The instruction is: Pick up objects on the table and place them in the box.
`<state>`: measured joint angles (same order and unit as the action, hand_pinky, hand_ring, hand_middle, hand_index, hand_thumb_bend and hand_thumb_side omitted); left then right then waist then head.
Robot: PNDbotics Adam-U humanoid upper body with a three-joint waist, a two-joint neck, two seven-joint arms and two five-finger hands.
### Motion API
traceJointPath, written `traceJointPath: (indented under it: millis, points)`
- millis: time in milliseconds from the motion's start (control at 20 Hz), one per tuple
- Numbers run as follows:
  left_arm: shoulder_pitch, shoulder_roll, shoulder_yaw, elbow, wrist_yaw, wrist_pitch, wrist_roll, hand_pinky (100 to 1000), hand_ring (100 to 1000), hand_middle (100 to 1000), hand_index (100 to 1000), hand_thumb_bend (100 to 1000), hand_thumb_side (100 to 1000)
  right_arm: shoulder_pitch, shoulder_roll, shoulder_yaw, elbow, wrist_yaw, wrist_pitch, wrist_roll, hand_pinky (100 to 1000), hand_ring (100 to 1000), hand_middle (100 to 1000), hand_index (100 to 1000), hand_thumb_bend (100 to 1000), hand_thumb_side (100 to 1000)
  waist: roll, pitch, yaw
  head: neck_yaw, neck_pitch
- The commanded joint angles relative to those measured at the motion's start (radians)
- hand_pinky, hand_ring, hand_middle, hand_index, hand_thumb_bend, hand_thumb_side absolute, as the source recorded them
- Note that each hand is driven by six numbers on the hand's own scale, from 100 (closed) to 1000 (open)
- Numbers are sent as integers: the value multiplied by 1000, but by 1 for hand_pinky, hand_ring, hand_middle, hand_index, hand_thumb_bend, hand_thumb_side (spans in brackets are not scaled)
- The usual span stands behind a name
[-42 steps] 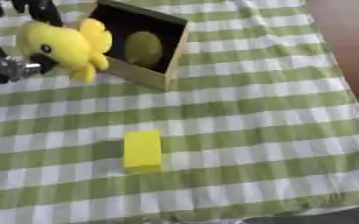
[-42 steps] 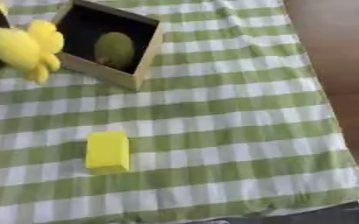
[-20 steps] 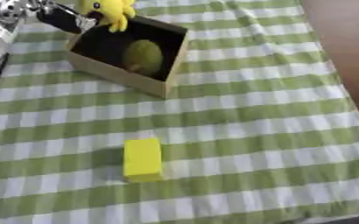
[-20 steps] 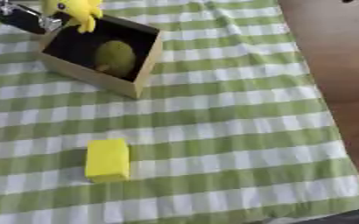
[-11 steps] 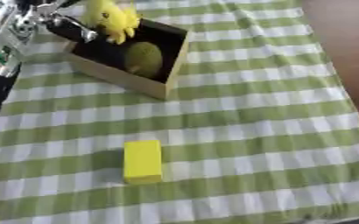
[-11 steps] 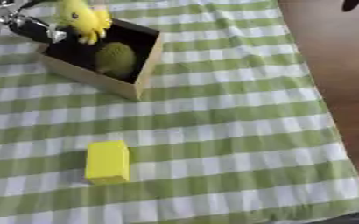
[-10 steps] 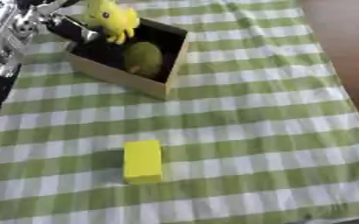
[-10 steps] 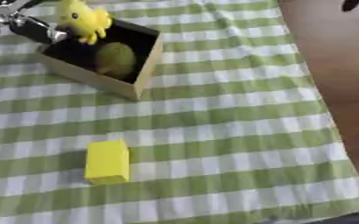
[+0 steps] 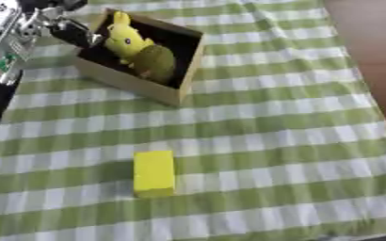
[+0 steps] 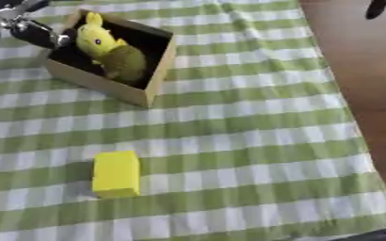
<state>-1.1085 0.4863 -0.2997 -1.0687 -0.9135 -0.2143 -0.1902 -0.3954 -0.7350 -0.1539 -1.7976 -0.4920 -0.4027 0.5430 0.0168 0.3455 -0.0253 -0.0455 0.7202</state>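
A table covered with a green-and-white checked cloth [image 9: 254,122] fills pretty much the whole view, with a strip of brown wooden floor [image 10: 365,70] seen along the right side. Near the far left of the cloth an open wooden box with a dark inside [image 9: 143,56] is set at a slant. Inside it a yellow plush toy with pointed ears [image 9: 124,36] is lying against a rounded olive-green object [image 9: 155,63], the two touching. The robot's left hand [image 9: 60,26], black and silver, is seen at the box's far left corner, just beside the plush; whether its fingers are curled or straight can't really be told, since it's cut off by the frame edge and blurry. A yellow rectangular block [image 9: 153,173] is left lying flat on the cloth well apart from the box, toward the near edge, long side running away from the camera. A dark bit of the right hand is picked up in the right eye view, at the top right corner.
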Motion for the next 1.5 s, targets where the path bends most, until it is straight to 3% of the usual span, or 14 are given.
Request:
traceJointPath:
  millis: [50, 200, 350, 700, 1000, 1250, 1500]
  points:
    - [-6, 39, 12, -75, 68, 11, 20, 760, 811, 773, 917, 219, 100, -5, -23, -17, -2, -7, -4, 4, 1000, 1000, 485, 895, 100, 523, 3, -20, 1, -3, 1]
    - [30, 99, -13, -219, 184, 11, 15, 745, 792, 754, 903, 117, 100, 1, -28, -21, -2, -5, -7, 3, 1000, 1000, 486, 895, 100, 523, 8, -21, 4, -11, 6]
    - [88, 191, -48, -415, 334, 30, -51, 741, 788, 751, 901, 100, 103, 8, -35, -25, -3, -3, -9, 0, 1000, 1000, 485, 895, 100, 523, 13, -23, 10, -20, 10]
    - [256, 403, -81, -888, 644, 166, -169, 738, 784, 751, 901, 100, 185, 12, -42, -25, -8, -9, -9, -7, 1000, 1000, 487, 894, 100, 523, 19, -34, 19, -30, 15]
    - [304, 462, -141, -931, 731, 158, -220, 751, 796, 764, 904, 100, 219, 12, -47, -21, -14, -15, -13, -16, 1000, 1000, 488, 893, 100, 523, 20, -44, 23, -33, 21]
    - [322, 467, -199, -931, 692, 160, -276, 780, 819, 783, 907, 100, 207, 13, -47, -21, -15, -16, -10, -21, 1000, 1000, 488, 893, 100, 523, 21, -49, 25, -37, 29]
    - [321, 449, -248, -931, 636, 146, -336, 811, 838, 786, 904, 100, 320, 16, -46, -20, -13, -14, -4, -20, 1000, 1000, 487, 894, 100, 523, 23, -55, 31, -35, 40]
